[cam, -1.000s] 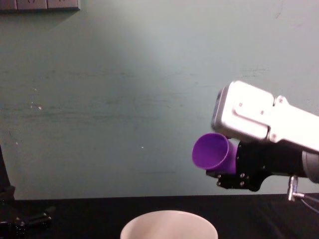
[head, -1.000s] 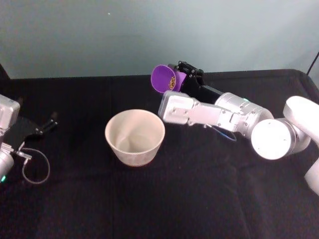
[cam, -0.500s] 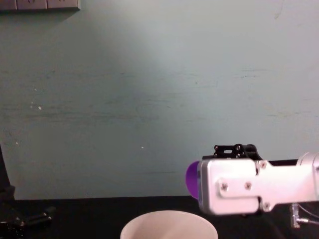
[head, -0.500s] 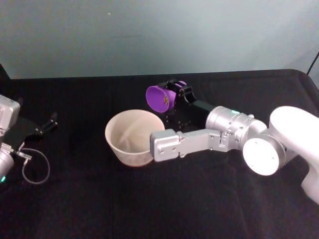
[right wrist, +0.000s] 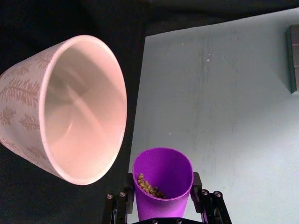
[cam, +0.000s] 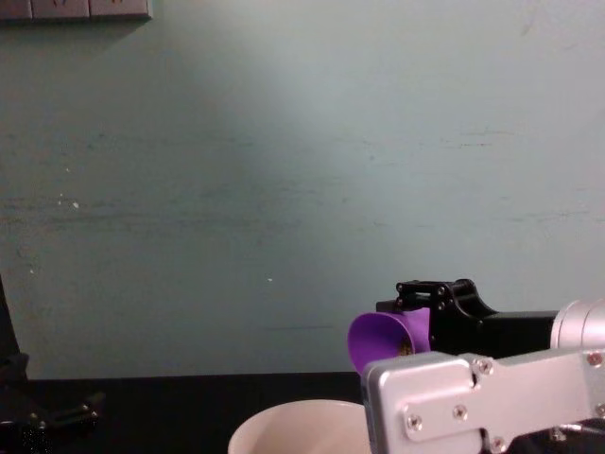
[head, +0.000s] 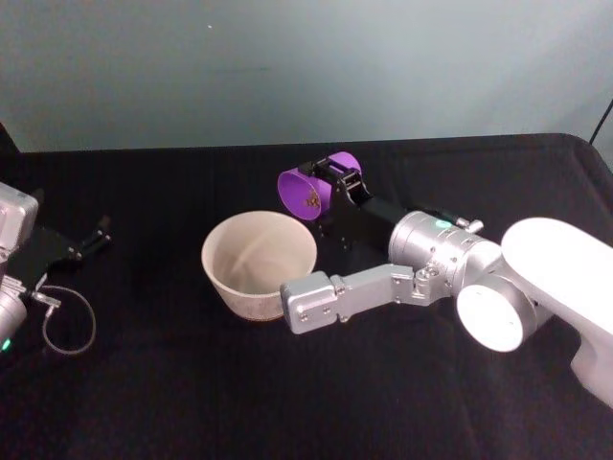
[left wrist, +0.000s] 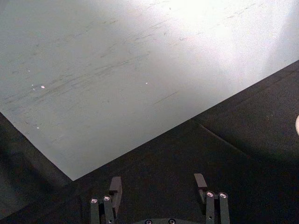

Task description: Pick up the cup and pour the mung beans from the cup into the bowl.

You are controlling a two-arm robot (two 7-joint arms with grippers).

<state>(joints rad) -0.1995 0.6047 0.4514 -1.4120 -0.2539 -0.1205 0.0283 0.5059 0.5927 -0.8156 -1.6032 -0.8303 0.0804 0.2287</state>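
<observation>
The purple cup (head: 308,195), clamped in the right gripper (head: 337,184), is being tipped lower than before at the patterned bowl (head: 251,299)'s far-right rim, its mung beans (right wrist: 148,186) unpoured, while the left gripper (left wrist: 159,184) is being kept parked wide at the left.

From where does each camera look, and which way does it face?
Head: high, facing forward and down at the black table; left arm and right arm show, right gripper holding the small purple plastic cup near the wide white bowl.
Chest: lower, facing across toward the pale wall; right arm shows.
Left wrist: looks past the open left gripper at table and wall.
Right wrist: behind the right gripper, facing cup and bowl.
Shared: head and right wrist both show mung beans in the cup.
</observation>
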